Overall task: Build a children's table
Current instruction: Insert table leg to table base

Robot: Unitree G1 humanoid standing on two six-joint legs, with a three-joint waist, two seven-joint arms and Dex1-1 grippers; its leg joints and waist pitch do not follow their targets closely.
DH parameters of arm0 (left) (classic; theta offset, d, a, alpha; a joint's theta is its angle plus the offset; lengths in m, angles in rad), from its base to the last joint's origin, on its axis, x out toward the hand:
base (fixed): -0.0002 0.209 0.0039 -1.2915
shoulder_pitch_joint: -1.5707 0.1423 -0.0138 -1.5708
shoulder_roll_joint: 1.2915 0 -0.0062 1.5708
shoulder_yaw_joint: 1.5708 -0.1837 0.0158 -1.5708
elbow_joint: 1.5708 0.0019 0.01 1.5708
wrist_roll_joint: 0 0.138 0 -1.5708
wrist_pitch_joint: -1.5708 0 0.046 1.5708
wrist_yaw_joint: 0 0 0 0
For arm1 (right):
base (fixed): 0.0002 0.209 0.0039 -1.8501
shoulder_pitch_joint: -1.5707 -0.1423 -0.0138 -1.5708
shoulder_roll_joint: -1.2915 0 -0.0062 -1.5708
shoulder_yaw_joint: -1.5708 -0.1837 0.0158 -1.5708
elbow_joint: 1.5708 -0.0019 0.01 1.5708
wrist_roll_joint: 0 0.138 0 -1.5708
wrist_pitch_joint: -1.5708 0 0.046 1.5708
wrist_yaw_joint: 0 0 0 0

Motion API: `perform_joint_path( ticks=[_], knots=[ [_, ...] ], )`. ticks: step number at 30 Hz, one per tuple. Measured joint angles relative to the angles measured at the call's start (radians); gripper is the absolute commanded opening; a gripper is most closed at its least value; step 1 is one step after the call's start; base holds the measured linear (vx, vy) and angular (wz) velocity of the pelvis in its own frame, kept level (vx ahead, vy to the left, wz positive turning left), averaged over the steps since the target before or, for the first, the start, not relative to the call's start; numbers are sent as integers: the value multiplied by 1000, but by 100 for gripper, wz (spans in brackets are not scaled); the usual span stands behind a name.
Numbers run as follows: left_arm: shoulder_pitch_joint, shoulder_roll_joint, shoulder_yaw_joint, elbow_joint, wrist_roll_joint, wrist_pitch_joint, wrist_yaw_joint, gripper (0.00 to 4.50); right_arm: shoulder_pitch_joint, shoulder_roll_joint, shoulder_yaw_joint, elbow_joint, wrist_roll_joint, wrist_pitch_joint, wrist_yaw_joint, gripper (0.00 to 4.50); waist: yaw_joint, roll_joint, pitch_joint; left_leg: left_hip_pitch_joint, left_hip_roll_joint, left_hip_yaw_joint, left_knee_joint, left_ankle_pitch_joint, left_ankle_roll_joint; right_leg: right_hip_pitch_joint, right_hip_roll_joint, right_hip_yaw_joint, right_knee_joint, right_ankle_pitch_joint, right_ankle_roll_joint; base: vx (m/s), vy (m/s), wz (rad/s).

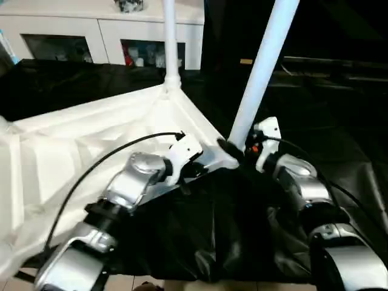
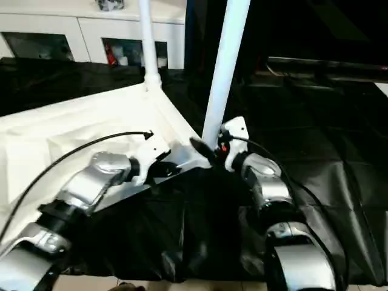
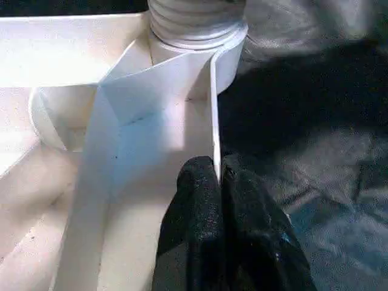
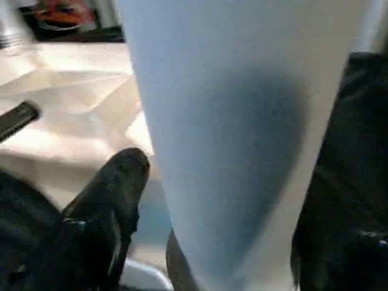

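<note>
Head views: tabletop (image 1: 91, 151) lies upside down on the black-covered table (image 1: 339, 151), rim up. Two legs stand in corner sockets: far leg (image 1: 169, 36) at the back corner, near leg (image 1: 264, 66) at the corner closest to the right arm, leaning a bit. White cabinet (image 1: 103, 30) behind. Left hand (image 1: 193, 168) sits at the tabletop's near edge; right hand (image 1: 233, 148) is at the near leg's base.

Left wrist view: left hand (image 3: 219, 176) is pinched tight on the thin upright rim wall, a finger on each side, bracing the top. Near leg's threaded base (image 3: 194, 24) is seated in the socket just ahead.

Right wrist view: right hand (image 4: 224, 230) has its fingers (image 4: 115, 182) spread either side of the near leg (image 4: 236, 121), with a gap on the visible side; looks like a loose straddle, not a clamp, but can't tell for sure.

Progress: at least two legs in, so half or more. Other two corners aren't visible, can't confirm them. My guess: near leg needs final tightening, then any remaining legs, then flip upright.
</note>
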Motion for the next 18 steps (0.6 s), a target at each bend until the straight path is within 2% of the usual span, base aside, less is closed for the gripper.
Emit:
perform_joint_path(
  ticks=[10, 15, 18],
  knots=[
    [30, 88, -28, -32, -20, -78, -196, 0, 82, -120, 97, -155, -7, 65, 255, 357, 27, 0, 0, 1, 0, 1, 0, -2, -3, 1, 0, 0, 0, 0, 0, 0, 0, 0],
    [38, 119, -39, -45, -38, -100, -286, 0, 120, -158, 146, -180, -32, 104, 338, 357, 40, 1, 1, 0, 0, 3, 1, -2, -3, 0, -1, 0, 0, 0, 0, 0, 0, 0],
    [38, 124, -39, -45, -38, -108, -308, 0, 122, -177, 163, -204, -40, 110, 361, 324, 43, 1, 1, 0, 1, 3, 1, -2, -3, 0, -1, 0, 1, 0, 0, 0, 0, 0]
  ],
)
